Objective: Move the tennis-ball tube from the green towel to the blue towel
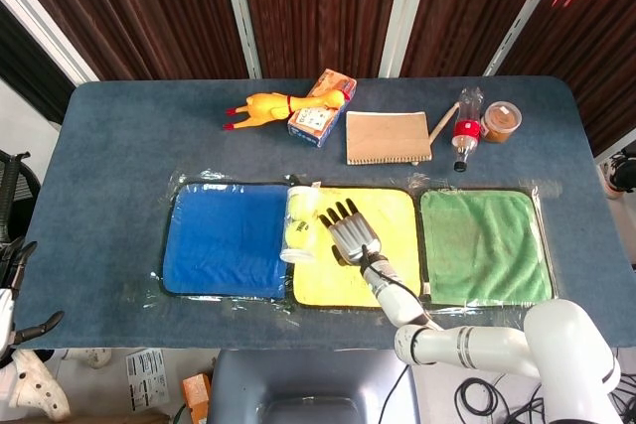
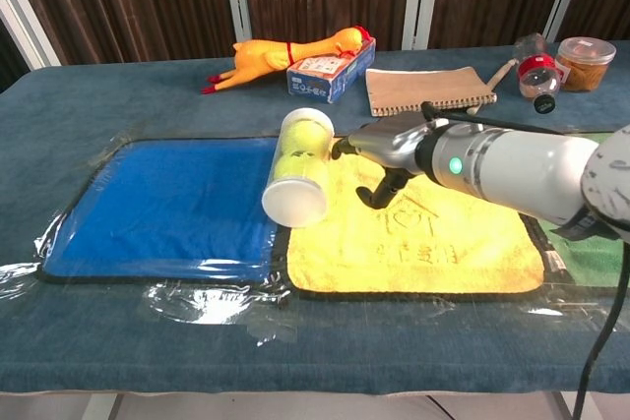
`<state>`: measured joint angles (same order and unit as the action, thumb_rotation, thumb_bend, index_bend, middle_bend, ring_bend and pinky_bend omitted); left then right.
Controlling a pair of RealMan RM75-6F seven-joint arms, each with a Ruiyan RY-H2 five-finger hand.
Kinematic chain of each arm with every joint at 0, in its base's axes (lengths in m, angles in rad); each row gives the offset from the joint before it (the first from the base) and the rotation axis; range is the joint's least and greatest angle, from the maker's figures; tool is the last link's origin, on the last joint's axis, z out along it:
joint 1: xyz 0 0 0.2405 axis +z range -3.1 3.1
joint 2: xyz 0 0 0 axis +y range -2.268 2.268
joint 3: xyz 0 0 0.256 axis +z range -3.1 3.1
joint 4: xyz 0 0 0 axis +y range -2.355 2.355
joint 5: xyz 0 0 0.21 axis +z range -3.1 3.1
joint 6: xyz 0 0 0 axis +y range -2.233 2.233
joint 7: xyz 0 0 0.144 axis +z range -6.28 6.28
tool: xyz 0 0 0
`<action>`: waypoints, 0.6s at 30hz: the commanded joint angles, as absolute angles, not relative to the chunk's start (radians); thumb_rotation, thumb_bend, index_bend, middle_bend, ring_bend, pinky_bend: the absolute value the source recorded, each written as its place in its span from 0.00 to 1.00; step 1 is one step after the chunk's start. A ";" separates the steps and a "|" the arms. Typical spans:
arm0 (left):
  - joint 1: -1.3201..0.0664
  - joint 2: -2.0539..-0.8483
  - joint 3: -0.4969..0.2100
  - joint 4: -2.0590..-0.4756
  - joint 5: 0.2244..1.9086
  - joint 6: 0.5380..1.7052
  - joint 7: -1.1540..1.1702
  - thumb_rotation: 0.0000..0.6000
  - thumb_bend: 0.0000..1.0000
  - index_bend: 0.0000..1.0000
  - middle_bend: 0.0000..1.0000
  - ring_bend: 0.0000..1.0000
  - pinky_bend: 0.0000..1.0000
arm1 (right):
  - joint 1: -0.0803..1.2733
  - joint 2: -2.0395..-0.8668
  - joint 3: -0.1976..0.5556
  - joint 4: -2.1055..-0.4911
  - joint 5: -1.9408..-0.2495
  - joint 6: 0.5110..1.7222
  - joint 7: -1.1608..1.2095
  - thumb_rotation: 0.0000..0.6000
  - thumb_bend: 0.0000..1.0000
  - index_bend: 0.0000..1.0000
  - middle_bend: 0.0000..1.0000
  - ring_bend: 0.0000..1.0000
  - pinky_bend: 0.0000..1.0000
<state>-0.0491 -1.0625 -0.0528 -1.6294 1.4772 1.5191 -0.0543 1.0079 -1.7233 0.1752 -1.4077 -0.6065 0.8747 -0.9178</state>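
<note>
The clear tennis-ball tube (image 1: 297,224) (image 2: 297,174) lies on its side across the seam between the blue towel (image 1: 224,240) (image 2: 167,204) and the yellow towel (image 1: 388,265) (image 2: 433,243), white cap toward me. My right hand (image 1: 350,233) (image 2: 389,150) lies flat over the yellow towel, fingers spread, their tips at the tube's right side; it grips nothing. The green towel (image 1: 482,245) (image 2: 591,233) at the right is bare. My left hand (image 1: 25,320) hangs off the table's lower left, fingers apart, partly cut off by the frame.
Along the table's far side lie a rubber chicken (image 1: 266,106), a small box (image 1: 320,108), a tan notebook (image 1: 388,136), a red-labelled bottle (image 1: 465,126) and a jar (image 1: 501,121). Plastic film edges the towels.
</note>
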 commanded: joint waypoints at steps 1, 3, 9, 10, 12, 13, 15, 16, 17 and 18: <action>-0.049 -1.062 -0.053 -1.630 1.476 1.519 -0.055 1.00 0.06 0.00 0.00 0.01 0.10 | 1.033 -1.745 0.185 -1.390 -0.586 0.874 -0.922 0.79 0.52 0.13 0.09 0.00 0.03; -0.049 -1.062 -0.053 -1.629 1.475 1.518 -0.054 1.00 0.06 0.00 0.00 0.01 0.10 | 1.048 -1.757 0.188 -1.380 -0.572 0.873 -0.925 0.79 0.52 0.13 0.09 0.00 0.03; -0.052 -1.063 -0.053 -1.630 1.472 1.511 -0.047 1.00 0.06 0.00 0.00 0.01 0.10 | 1.100 -1.803 0.206 -1.338 -0.532 0.876 -0.936 0.79 0.52 0.13 0.09 0.00 0.03; -0.051 -1.063 -0.053 -1.630 1.471 1.511 -0.046 1.00 0.06 0.00 0.00 0.01 0.10 | 1.108 -1.811 0.209 -1.330 -0.523 0.875 -0.938 0.79 0.52 0.13 0.09 0.00 0.03; -0.050 -1.063 -0.053 -1.631 1.470 1.512 -0.046 1.00 0.06 0.00 0.00 0.01 0.10 | 1.120 -1.821 0.210 -1.320 -0.511 0.876 -0.942 0.79 0.52 0.13 0.09 0.00 0.03; -0.050 -1.063 -0.053 -1.631 1.470 1.512 -0.046 1.00 0.06 0.00 0.00 0.01 0.10 | 1.126 -1.825 0.211 -1.318 -0.504 0.876 -0.943 0.79 0.52 0.13 0.09 0.00 0.03; -0.050 -1.062 -0.052 -1.630 1.470 1.511 -0.047 1.00 0.06 0.00 0.00 0.01 0.10 | 1.134 -1.830 0.213 -1.319 -0.496 0.880 -0.942 0.79 0.52 0.13 0.09 0.00 0.03; -0.050 -1.062 -0.052 -1.630 1.470 1.510 -0.048 1.00 0.06 0.00 0.00 0.01 0.10 | 1.137 -1.831 0.213 -1.320 -0.494 0.883 -0.941 0.79 0.52 0.13 0.09 0.00 0.03; -0.050 -1.062 -0.052 -1.630 1.469 1.510 -0.048 1.00 0.06 0.00 0.00 0.01 0.10 | 1.140 -1.832 0.213 -1.321 -0.493 0.884 -0.941 0.79 0.52 0.13 0.09 0.00 0.03; -0.049 -1.062 -0.052 -1.630 1.469 1.511 -0.048 1.00 0.06 0.00 0.00 0.01 0.10 | 1.143 -1.832 0.214 -1.322 -0.492 0.886 -0.941 0.79 0.52 0.13 0.09 0.00 0.03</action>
